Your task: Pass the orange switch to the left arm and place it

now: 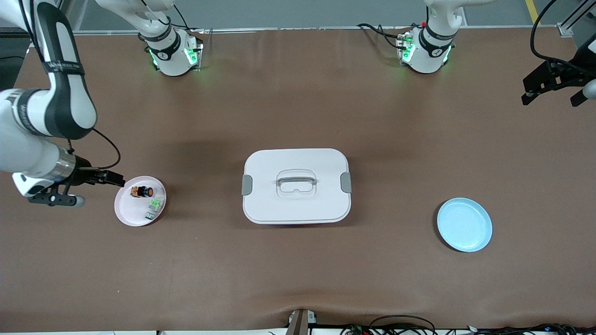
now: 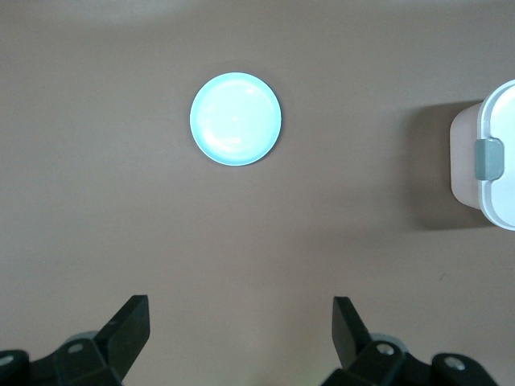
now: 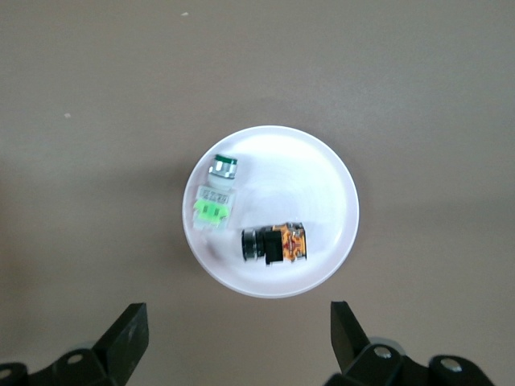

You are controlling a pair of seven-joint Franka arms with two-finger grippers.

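Observation:
The orange switch (image 1: 142, 191) lies on its side on a small pink-white plate (image 1: 123, 211) toward the right arm's end of the table. In the right wrist view the switch (image 3: 275, 244) is on the plate (image 3: 322, 177). My right gripper (image 1: 88, 188) is open and empty, up over the table just beside that plate; its tips (image 3: 239, 326) stand short of the plate's rim. The white box (image 1: 279, 158) sits at the table's middle. My left gripper (image 1: 551, 98) is open and empty, high over the left arm's end, and waits (image 2: 241, 322).
A green-and-white switch (image 1: 154, 206) lies on the same plate, nearer to the front camera than the orange one (image 3: 216, 197). A light blue plate (image 1: 464, 224) sits toward the left arm's end (image 2: 236, 119). The box's latched end (image 2: 491, 153) shows in the left wrist view.

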